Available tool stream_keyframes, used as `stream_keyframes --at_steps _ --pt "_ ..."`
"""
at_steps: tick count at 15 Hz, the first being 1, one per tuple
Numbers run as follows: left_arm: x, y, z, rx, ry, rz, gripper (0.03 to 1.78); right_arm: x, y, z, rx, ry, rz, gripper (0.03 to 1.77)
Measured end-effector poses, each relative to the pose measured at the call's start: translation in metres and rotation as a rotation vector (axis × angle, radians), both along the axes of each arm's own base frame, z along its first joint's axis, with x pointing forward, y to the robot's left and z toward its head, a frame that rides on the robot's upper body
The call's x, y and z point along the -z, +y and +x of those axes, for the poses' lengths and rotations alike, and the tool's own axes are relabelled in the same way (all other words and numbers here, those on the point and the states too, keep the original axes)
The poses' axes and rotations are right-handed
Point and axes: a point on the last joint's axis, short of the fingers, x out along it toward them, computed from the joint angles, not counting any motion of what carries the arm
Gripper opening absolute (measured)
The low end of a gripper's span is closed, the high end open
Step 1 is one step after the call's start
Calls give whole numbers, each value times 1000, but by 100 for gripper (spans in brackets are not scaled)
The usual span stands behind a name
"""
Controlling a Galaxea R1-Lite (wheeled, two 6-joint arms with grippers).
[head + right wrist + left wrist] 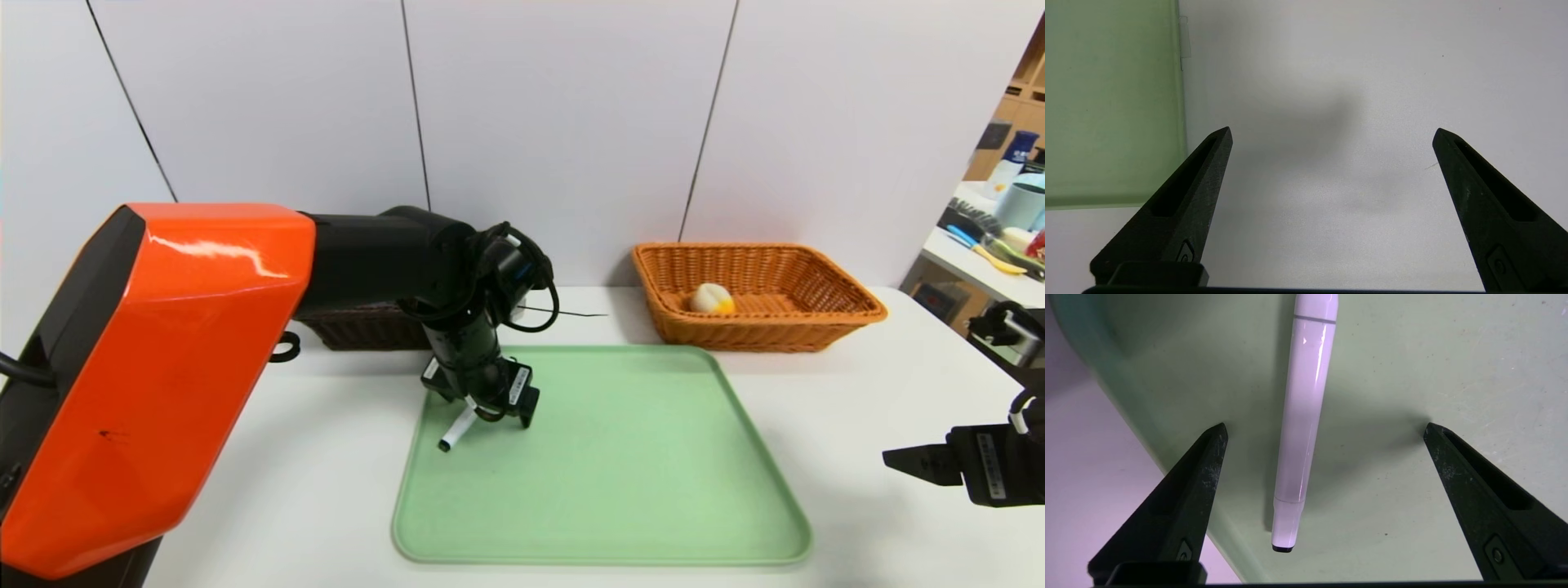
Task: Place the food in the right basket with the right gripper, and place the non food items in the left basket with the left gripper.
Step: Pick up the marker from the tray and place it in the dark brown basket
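**Q:** Green tray: why is your left gripper at its far-left corner?

**Me:** The white marker lies there, just inside the rim. My jaws are spread wide astride its barrel, nothing grasped yet.

**Q:** Right gripper?

**Me:** Parked off the tray's right edge, jaws released. Food already sits in the right basket.

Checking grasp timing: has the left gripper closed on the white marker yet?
No, the left gripper stands open with the white marker lying untouched between its fingers on the green tray.
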Motion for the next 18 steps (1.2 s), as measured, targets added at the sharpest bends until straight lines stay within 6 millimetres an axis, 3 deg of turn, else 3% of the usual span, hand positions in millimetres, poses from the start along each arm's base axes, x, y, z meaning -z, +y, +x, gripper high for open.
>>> stream_keyframes --at_steps 2,6,9,11,18 --pt "0 0 0 0 -1 0 168 0 0 0 -1 1 0 170" --pt "0 0 1 -5 -6 4 105 0 0 0 -1 2 1 170" --pt "1 0 1 -5 -5 4 76 0 0 0 -2 1 1 170" --pt "0 0 1 -6 -6 5 16 0 0 0 -1 -1 1 170" --pt "-2 1 -1 0 -4 5 16 -1 0 0 -2 0 0 170"
